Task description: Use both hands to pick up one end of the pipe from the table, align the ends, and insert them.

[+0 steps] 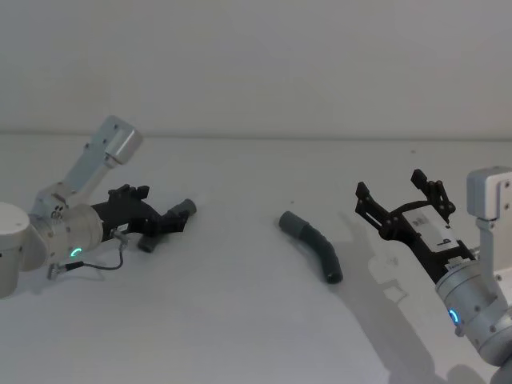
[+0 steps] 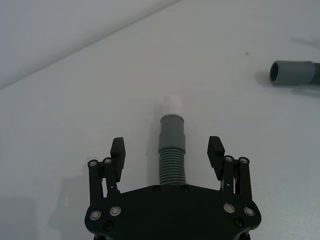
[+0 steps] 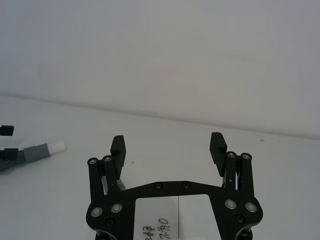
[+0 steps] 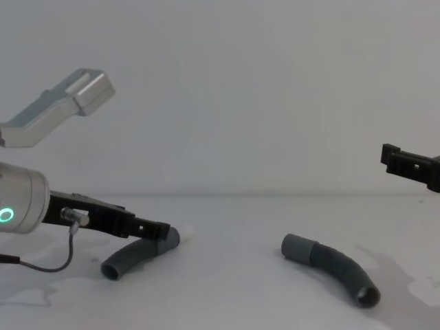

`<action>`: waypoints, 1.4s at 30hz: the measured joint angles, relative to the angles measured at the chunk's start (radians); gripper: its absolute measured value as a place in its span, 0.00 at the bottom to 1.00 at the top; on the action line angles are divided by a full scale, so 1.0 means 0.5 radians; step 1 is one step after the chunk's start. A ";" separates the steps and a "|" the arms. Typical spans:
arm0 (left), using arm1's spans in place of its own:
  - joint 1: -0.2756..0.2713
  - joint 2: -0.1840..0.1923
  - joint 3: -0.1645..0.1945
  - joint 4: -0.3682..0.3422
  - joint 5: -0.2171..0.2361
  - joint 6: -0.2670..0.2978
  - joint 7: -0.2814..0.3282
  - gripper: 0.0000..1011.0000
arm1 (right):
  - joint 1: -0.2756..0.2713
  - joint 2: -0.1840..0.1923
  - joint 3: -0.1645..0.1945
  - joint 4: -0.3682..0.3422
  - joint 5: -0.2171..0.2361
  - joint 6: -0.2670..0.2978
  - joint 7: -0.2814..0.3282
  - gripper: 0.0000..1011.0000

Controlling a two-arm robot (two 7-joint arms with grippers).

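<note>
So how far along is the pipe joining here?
Nothing is done: the white-tipped hose piece and the grey-cuffed hose piece lie apart on the table. In hand: the left gripper sits low, open either side of the white-tipped hose piece, not clamped. The right gripper hangs open, clear of the other. Left: grasp both, lift, align cuffs, insert.

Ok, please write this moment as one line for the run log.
left hand: open, astride left pipe piece | right hand: open, raised, apart from right pipe piece
</note>
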 joint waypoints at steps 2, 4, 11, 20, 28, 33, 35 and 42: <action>-0.012 -0.004 0.008 0.020 0.007 0.002 -0.008 0.99 | 0.000 0.000 0.000 0.000 0.000 0.000 0.000 0.99; -0.026 -0.008 0.016 0.040 0.018 0.004 -0.019 0.99 | 0.000 0.000 0.000 0.000 0.000 0.000 0.000 0.99; -0.074 -0.032 0.042 0.121 0.042 0.004 -0.054 0.99 | 0.000 0.000 0.000 0.000 0.000 0.000 0.000 0.99; -0.134 -0.068 0.070 0.222 0.061 0.000 -0.105 0.99 | 0.000 0.000 0.000 0.000 0.000 0.000 0.000 0.99; -0.176 -0.087 0.092 0.282 0.070 0.000 -0.135 0.99 | 0.000 0.000 0.000 0.000 0.000 0.000 0.000 0.99; -0.195 -0.097 0.102 0.309 0.074 0.002 -0.150 0.99 | 0.000 0.000 0.000 0.000 0.000 0.000 0.000 0.99; -0.204 -0.100 0.108 0.320 0.074 0.005 -0.156 0.99 | 0.000 0.000 0.000 0.000 0.000 0.000 0.000 0.99; -0.223 -0.110 0.122 0.345 0.075 0.016 -0.169 0.99 | 0.000 0.000 0.000 0.000 0.000 0.000 0.000 0.99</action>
